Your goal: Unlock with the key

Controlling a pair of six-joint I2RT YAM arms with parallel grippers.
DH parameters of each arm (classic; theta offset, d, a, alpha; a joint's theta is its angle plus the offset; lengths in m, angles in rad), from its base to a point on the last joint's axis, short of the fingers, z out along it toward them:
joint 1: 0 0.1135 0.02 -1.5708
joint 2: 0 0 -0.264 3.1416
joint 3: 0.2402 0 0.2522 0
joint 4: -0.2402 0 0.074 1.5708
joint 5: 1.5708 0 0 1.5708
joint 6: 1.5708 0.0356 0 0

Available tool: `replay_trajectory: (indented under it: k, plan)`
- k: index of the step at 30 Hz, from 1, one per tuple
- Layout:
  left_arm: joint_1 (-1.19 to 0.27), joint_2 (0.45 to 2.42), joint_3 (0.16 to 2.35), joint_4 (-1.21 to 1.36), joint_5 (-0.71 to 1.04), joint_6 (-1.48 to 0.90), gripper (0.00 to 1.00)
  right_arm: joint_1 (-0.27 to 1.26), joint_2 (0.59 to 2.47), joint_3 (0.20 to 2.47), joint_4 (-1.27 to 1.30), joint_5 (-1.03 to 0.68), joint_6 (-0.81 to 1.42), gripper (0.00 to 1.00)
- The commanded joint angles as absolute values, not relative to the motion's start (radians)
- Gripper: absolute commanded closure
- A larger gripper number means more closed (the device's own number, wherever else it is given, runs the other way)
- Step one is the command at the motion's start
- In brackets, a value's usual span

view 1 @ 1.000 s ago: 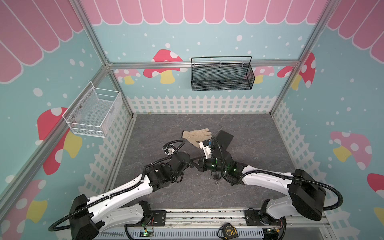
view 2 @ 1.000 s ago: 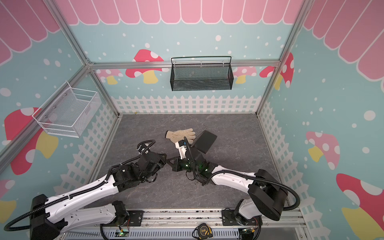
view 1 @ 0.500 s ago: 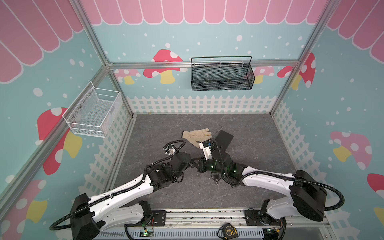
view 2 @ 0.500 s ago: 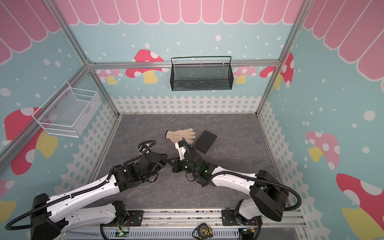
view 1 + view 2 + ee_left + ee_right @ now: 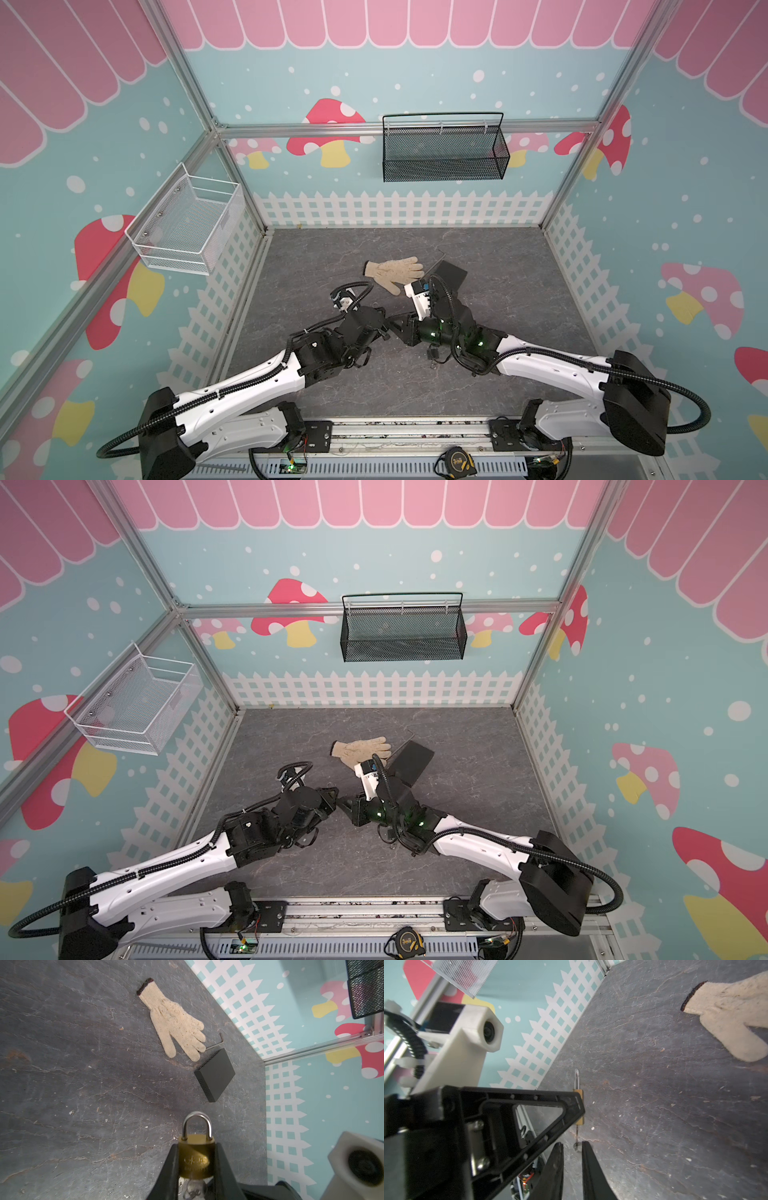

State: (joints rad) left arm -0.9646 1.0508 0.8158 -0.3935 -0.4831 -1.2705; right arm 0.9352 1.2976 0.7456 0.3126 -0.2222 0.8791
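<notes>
Brass padlock (image 5: 195, 1160) clamped by its body in the left gripper (image 5: 196, 1148), shackle seated shut, held over the middle of the grey tabletop (image 5: 83, 1084), key (image 5: 577, 1133) lodged in its underside, key's bow flanked by the slightly parted jaws of the right gripper (image 5: 572, 1147), contact not discernible.

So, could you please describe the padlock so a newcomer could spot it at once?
Near the middle of the grey table, the left gripper clamps the padlock. Only it is brass with a silver shackle, unlike the glove and black box.
</notes>
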Motion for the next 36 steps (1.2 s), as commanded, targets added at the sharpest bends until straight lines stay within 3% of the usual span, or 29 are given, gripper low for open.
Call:
replay_trajectory:
  k: [1, 14, 36]
  plan:
    - [-0.958, 1.029, 0.816, -0.354, -0.525, -1.25, 1.0, 0.921, 1.272, 0.737, 0.304, -0.305, 0.946, 0.76]
    - [-0.956, 1.025, 0.798, -0.327, -0.534, -1.28, 1.0, 0.904, 1.297, 0.756, 0.291, -0.232, 1.071, 0.77]
    - [-0.957, 1.04, 0.807, -0.3, -0.501, -1.278, 1.0, 0.905, 1.35, 0.813, 0.296, -0.215, 1.029, 0.84]
